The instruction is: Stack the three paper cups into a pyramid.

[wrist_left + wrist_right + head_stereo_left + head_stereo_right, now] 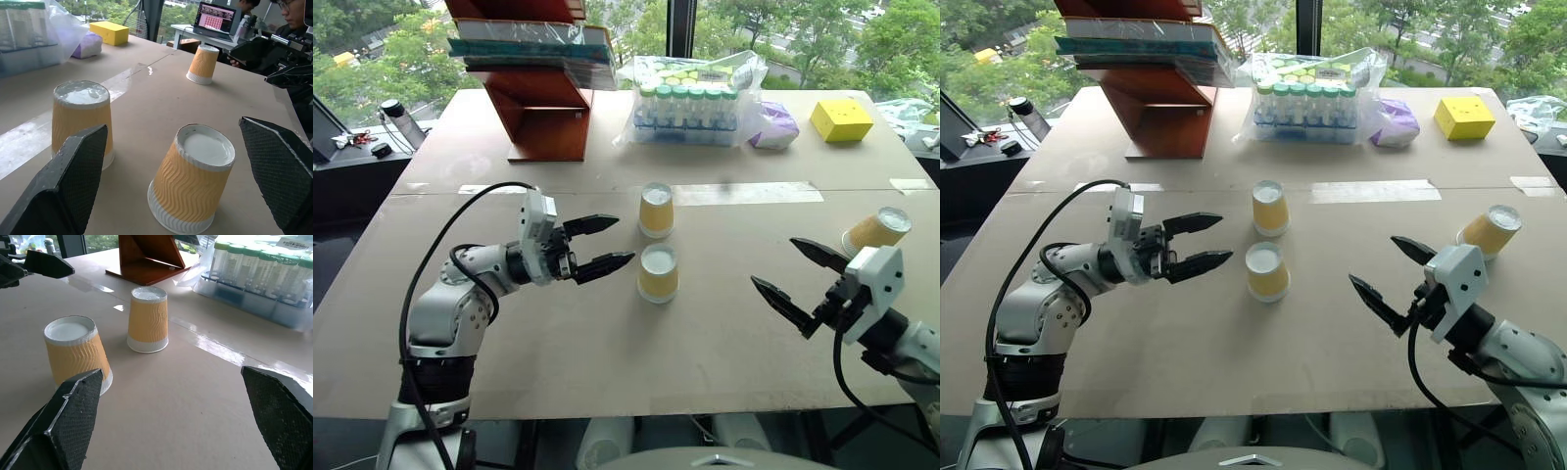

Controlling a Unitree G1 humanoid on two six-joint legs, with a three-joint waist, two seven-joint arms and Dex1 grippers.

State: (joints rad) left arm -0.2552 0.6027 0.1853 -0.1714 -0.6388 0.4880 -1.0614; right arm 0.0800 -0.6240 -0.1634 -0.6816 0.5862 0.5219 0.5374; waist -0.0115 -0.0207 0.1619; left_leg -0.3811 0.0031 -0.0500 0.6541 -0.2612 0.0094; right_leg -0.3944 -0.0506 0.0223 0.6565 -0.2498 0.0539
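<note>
Two yellow-orange paper cups stand upside down side by side in the middle of the table, the farther cup [656, 210] and the nearer cup [658, 272]. A third cup [877, 229] stands upside down at the right, just behind my right gripper. My left gripper [603, 245] is open, a little to the left of the two cups, pointing at them with nothing between its fingers. My right gripper [800, 278] is open and empty, to the right of the nearer cup, fingers [63, 426] pointing left.
At the back of the table stand a red-brown wooden stand [540, 113] with a book on it, a clear bag of green-capped vials [690, 103], a purple-white packet [773, 127] and a yellow box [841, 118]. A person sits behind a laptop [214, 17] beyond the table.
</note>
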